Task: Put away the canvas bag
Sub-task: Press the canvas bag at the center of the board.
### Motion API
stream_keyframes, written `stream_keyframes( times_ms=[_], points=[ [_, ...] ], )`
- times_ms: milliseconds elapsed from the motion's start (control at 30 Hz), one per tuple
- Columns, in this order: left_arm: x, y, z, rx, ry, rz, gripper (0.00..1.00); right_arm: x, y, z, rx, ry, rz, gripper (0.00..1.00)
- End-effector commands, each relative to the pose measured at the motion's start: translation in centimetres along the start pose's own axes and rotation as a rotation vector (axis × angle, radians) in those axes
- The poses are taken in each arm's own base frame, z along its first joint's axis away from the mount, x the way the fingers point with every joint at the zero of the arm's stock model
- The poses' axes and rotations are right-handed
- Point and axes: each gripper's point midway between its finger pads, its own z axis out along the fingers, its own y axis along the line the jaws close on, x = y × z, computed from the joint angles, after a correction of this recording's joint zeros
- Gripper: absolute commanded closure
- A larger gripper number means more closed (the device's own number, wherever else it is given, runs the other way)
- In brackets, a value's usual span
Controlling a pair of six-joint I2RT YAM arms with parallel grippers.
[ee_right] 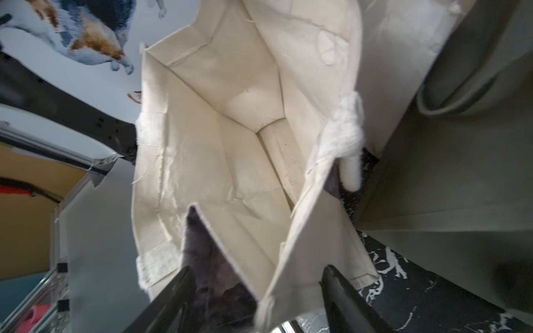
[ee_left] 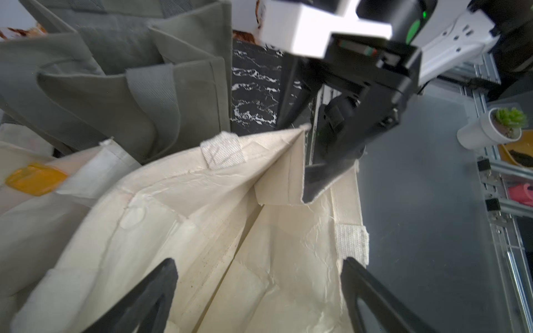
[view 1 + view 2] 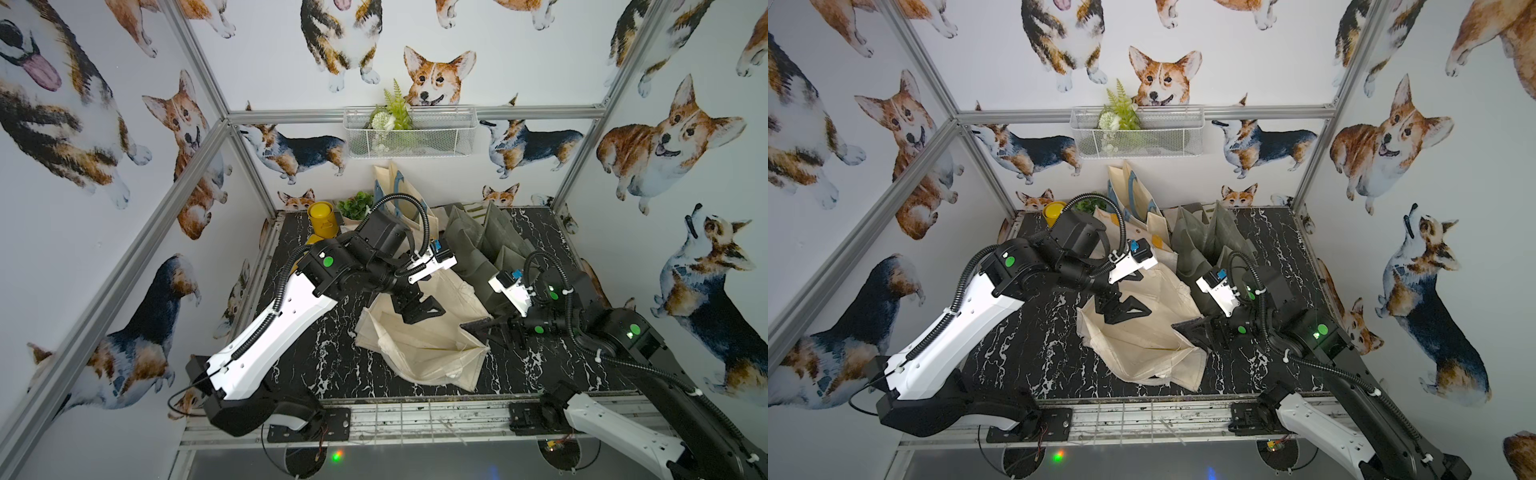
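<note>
While canvas bag (image 3: 428, 345) stands upright, mouth facing up, right gripper's jaws straddle its rim, unclenched; left gripper (image 3: 420, 312) hovers released above.

No readable text
You will find no legible word, label, brand or number in any view.

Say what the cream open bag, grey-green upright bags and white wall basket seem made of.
Cream open bag: matte woven canvas, creased, frayed threads. Grey-green upright bags: stiffer matte cloth, ribbed straps. White wall basket: probably painted metal, fine mesh.
</note>
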Motion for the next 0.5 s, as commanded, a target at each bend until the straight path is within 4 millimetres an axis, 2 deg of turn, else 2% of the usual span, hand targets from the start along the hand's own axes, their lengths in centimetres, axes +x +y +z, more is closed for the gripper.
stream_keyframes(
  times_ms=[0, 100, 167, 300, 467],
  points=[
    [3.6, -1.2, -0.4, -0.030, 0.152, 0.036, 0.09, -1.9, 0.2, 1.0, -0.032, -0.064, -0.043, 0.36],
    [4.6, -1.8, -1.6, -0.053, 0.176, 0.035, 0.10, -2.1, 0.2, 1.9, -0.056, -0.052, -0.046, 0.52],
    [5.5, -2.5, -2.1, -0.064, 0.203, 0.052, 0.11, -2.1, 0.1, 2.3, -0.059, -0.038, -0.052, 0.58],
    [7.3, -4.1, -2.3, -0.064, 0.255, 0.110, 0.13, -2.5, 0.0, 3.2, -0.078, -0.021, -0.056, 0.77],
    [9.7, -5.6, -2.3, -0.117, 0.350, 0.309, 0.14, -3.2, 0.5, 3.4, -0.113, -0.037, -0.040, 0.80]
  ],
)
